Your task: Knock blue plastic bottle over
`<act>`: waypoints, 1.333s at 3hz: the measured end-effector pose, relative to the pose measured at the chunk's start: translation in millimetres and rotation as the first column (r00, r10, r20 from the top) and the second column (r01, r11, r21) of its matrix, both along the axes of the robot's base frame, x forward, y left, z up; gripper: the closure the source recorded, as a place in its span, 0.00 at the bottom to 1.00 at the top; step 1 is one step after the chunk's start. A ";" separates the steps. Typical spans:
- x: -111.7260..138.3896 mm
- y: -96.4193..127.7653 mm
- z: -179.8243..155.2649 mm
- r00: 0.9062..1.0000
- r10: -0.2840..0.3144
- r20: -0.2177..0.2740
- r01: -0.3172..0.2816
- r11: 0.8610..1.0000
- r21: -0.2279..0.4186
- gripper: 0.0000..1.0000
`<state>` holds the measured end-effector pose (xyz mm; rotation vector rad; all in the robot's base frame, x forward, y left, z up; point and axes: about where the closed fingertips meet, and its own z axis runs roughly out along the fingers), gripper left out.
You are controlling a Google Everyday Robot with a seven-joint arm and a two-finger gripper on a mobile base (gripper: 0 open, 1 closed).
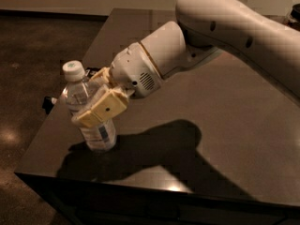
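The blue plastic bottle [96, 128] is a stout clear bottle with a white cap [72, 69] and a blue-and-white label. It is held just above the dark table near its front left corner and leans with its top to the left. My gripper [96, 95] is at the bottle's upper half. One tan finger [103, 109] lies across its near side and the other finger [101, 75] is behind it, so the gripper is closed around the bottle. The white arm [225, 27] reaches in from the upper right.
A small dark object [48, 102] sits at the table's left edge, just behind the bottle. The table's front edge [140, 186] runs close below the bottle. Something dark [295, 13] shows at the far right corner.
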<state>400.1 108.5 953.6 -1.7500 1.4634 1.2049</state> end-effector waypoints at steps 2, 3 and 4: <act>63.1 -49.7 24.4 0.974 -0.097 0.203 0.121 0.987 -0.106 1.00; 89.4 -77.6 30.8 0.942 -0.102 0.318 0.161 0.973 -0.167 1.00; 106.2 -103.9 31.2 0.908 -0.059 0.415 0.179 0.950 -0.257 1.00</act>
